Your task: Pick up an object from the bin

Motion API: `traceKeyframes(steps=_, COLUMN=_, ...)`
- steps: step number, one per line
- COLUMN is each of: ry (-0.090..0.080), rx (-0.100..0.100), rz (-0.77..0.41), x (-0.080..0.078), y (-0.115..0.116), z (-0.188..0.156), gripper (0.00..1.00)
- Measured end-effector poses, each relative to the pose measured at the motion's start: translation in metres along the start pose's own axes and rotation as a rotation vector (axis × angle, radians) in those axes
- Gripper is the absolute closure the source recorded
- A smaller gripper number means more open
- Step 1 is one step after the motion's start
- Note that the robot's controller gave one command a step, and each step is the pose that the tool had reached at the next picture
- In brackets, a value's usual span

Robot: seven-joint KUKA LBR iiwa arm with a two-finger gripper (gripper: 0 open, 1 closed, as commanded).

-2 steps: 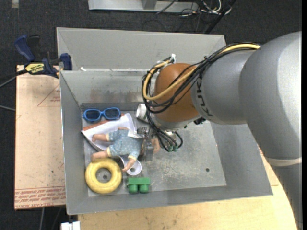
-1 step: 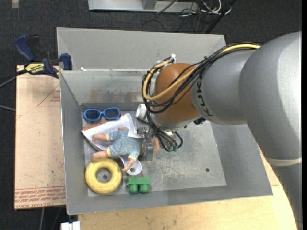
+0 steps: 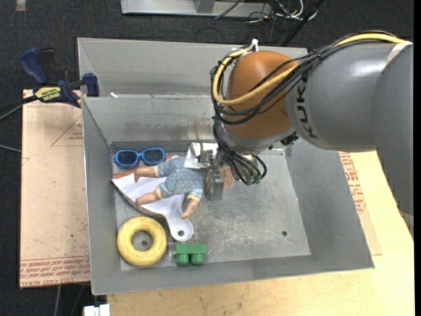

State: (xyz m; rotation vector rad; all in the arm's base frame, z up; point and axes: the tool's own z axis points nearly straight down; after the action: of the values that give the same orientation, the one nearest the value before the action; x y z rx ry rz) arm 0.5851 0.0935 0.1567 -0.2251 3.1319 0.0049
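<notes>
Gripper point(image 3: 214, 178) is low at the right end of a doll point(image 3: 172, 182), left of centre in the bin point(image 3: 263, 219). The doll lies flat in blue denim, bare legs pointing left. Whether the gripper is apart or together cannot be told. Blue sunglasses point(image 3: 139, 157) lie just behind the doll.

The arm point(image 3: 355, 91) runs off the right edge. Its orange cover point(image 3: 256, 91) and cables point(image 3: 222, 78) hide the far right corner of the bin point(image 3: 99, 176). The head end of the doll point(image 3: 177, 180) disappears behind the pincer point(image 3: 214, 184), so I can't make it out. A white flat thing point(image 3: 148, 199) lies mostly under the doll, its outline unclear. A white scrap point(image 3: 196, 153) just beside the cover is too hidden to name.
</notes>
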Motion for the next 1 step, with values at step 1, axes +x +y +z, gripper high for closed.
traceKeyframes(steps=1, ry=0.000, rx=0.000, rz=0.000, x=0.0000, y=0.0000, z=0.0000, gripper=1.00)
